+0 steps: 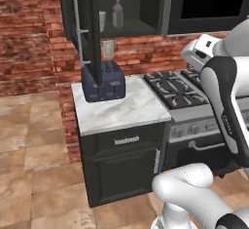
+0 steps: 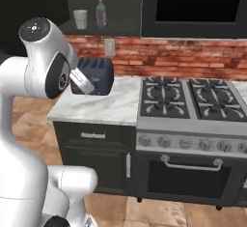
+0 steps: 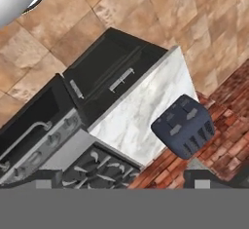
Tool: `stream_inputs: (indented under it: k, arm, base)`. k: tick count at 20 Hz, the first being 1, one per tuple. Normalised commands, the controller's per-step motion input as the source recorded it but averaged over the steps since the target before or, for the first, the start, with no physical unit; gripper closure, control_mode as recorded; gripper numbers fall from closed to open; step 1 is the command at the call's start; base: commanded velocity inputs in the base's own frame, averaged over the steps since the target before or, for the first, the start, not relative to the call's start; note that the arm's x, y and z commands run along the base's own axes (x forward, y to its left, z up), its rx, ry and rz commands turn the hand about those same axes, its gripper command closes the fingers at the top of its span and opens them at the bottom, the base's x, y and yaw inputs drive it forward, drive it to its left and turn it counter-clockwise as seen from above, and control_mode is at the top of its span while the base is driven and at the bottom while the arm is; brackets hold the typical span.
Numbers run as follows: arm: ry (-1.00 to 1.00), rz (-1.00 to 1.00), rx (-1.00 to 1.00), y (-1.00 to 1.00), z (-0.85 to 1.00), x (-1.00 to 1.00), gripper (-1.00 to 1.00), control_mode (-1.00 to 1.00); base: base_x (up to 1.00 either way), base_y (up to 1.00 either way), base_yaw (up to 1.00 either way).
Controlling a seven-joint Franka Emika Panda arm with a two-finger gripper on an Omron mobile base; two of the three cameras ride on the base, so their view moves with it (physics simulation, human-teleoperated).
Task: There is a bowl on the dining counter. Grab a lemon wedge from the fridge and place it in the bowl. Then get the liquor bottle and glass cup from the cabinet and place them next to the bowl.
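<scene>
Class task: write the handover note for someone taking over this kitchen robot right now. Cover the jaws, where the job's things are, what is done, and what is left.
Jaws: visible at the bottom edge of the hand view, wide apart; open and empty by the rig's state.
Cabinet: door open, its bar handle swung out.
Glass cup and liquor bottle stand apart on the cabinet shelf, above the toaster on the worktop beside the stove.
Done: cabinet opened.
Left: take the bottle and cup to the bowl. Bowl, lemon wedge and fridge cannot be checked from here.
</scene>
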Motion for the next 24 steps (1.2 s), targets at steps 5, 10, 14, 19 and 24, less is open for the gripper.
stream_inputs:
  k: [5, 10, 14, 19, 24]
  arm:
    - [0.0, 0.0, 0.0, 0.0, 0.0, 0.0, -1.0, 1.0]
    - [0.0, 0.0, 0.0, 0.0, 0.0, 0.0, -1.0, 1.0]
    - [0.0, 0.0, 0.0, 0.0, 0.0, 0.0, -1.0, 1.0]
    - [0.0, 0.0, 0.0, 0.0, 0.0, 0.0, -1.0, 1.0]
    - [0.0, 0.0, 0.01, 0.0, 0.03, 0.07, -1.0, -1.0]
  base:
    - [0.57, 0.32, -0.19]
    - [0.62, -0.03, -0.06]
    - [0.66, 0.0, 0.0]
    - [0.5, 0.0, 0.0]
    - [0.36, 0.0, 0.0]
